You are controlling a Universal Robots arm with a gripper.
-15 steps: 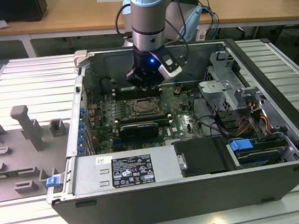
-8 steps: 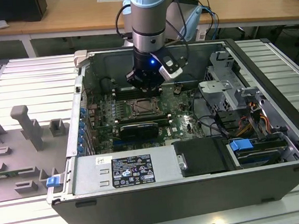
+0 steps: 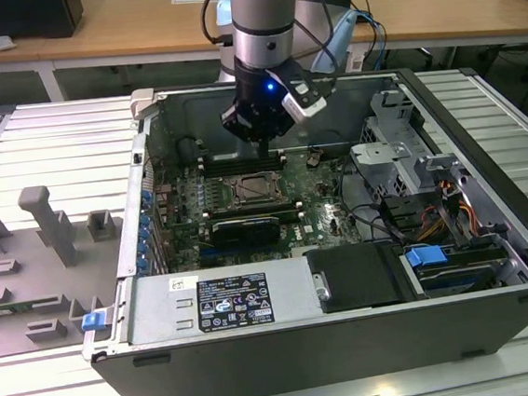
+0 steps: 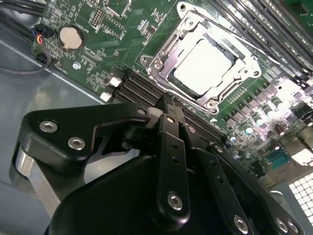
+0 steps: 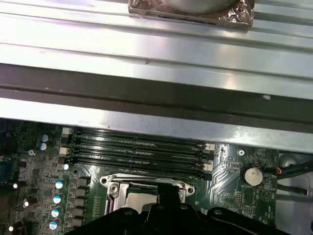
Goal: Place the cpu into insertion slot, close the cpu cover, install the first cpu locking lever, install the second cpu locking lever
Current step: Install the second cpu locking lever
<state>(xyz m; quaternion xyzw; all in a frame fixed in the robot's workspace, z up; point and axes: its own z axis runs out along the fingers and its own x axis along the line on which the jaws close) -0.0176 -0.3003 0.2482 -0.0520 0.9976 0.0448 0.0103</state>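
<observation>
Hovering gripper [image 4: 166, 105] above cpu [image 4: 203, 66], seated under cpu cover [image 4: 172, 81]

A robotics lab or test workshop: an opened desktop computer case [image 3: 346, 274] lies on a ribbed aluminium workbench [image 3: 43, 135], with a grey fixture tray [image 3: 37, 267] of moulded holders at the exterior view's left. Behind it stand wooden desks [image 3: 136, 32] carrying papers and cables, as in an office-like research room
</observation>
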